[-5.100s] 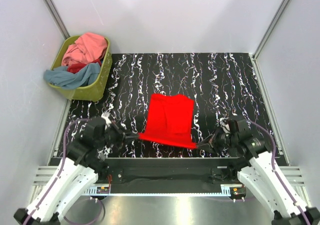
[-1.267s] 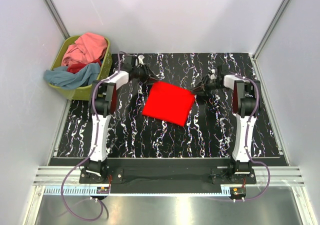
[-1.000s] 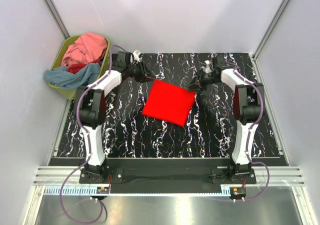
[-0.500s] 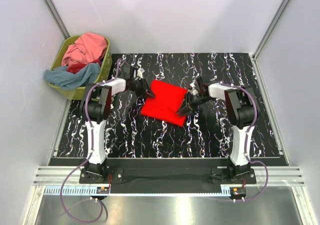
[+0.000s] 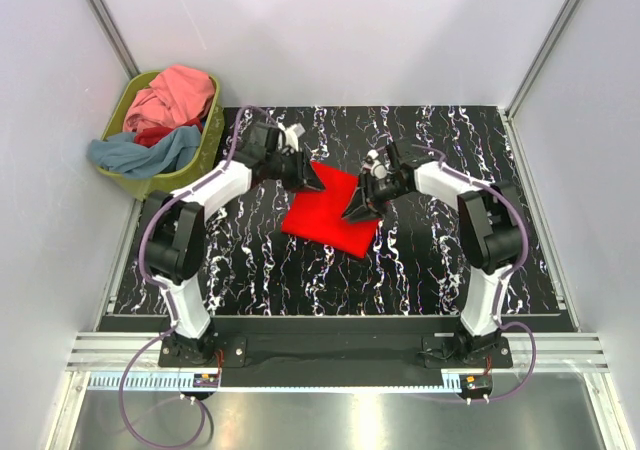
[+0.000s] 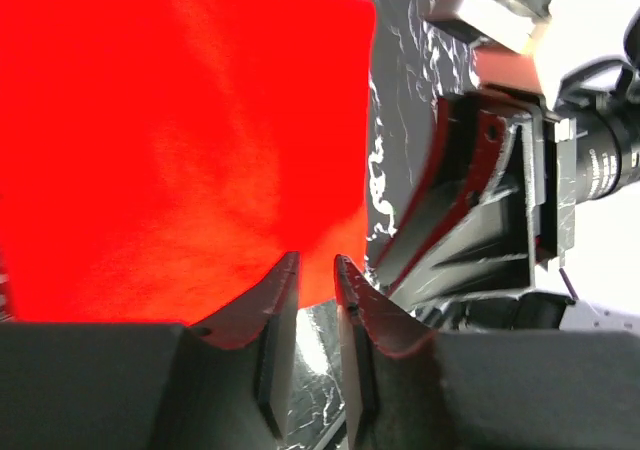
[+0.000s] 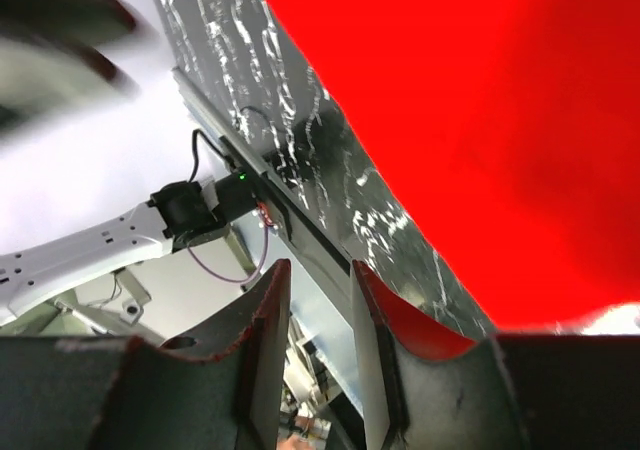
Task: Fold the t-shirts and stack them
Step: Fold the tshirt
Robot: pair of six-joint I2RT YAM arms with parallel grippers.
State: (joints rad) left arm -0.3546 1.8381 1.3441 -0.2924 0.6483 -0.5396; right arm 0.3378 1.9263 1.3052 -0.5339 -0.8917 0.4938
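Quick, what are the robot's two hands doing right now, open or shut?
Left hand: open a little, holding nothing, tips at the red t-shirt's edge.
Right hand: open a little, holding nothing.

The folded t-shirt (image 5: 330, 210) is showing a flat, bright red with no print. The table (image 5: 440, 260) under it is showing glossy black streaked with white marble veins. At ten o'clock from the table's middle, the basket (image 5: 190, 175) is showing olive green. Inside it a pink shirt (image 5: 180, 95) is lying at twelve o'clock, a grey-blue shirt (image 5: 140, 152) is hanging over the seven o'clock rim, and a darker red shirt (image 5: 152, 135) is peeking out between them. The left arm (image 5: 222, 182) and right arm (image 5: 445, 180) are showing white shells with black joints and are trailing purple cables (image 5: 146, 240). The left gripper (image 5: 312, 183) and right gripper (image 5: 352, 213) are showing black fingers, which are picking up a red tinge along their edges in the wrist views.
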